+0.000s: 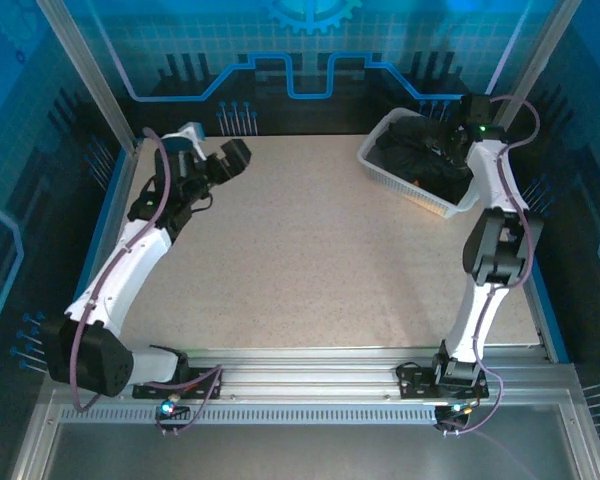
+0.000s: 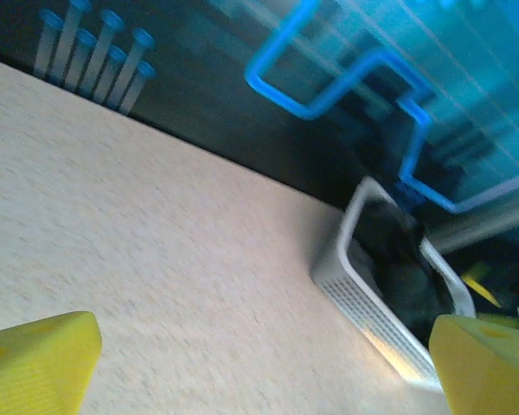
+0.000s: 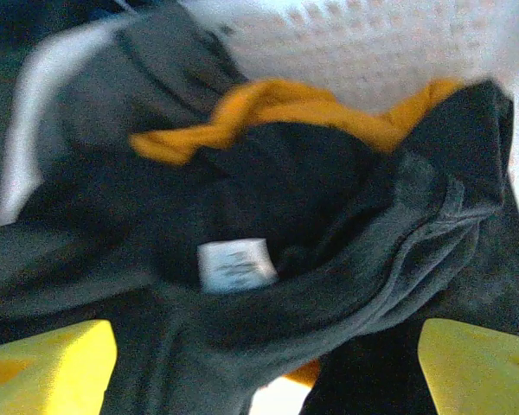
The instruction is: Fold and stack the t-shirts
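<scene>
Right claw gapes wide, empty, just above the black t-shirt. Its white tag lies just ahead between the fingers, writing blurred. Beyond are the orange-yellow t-shirt and the basket. Left claw, wide and empty, hangs over the speckled table.

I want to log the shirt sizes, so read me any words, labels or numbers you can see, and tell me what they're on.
White tag inside the collar of a dark t-shirt in the basket: print too blurred to read.
Backdrop panels: blue gear and line graphics, no words.
Nothing else is legible.
</scene>
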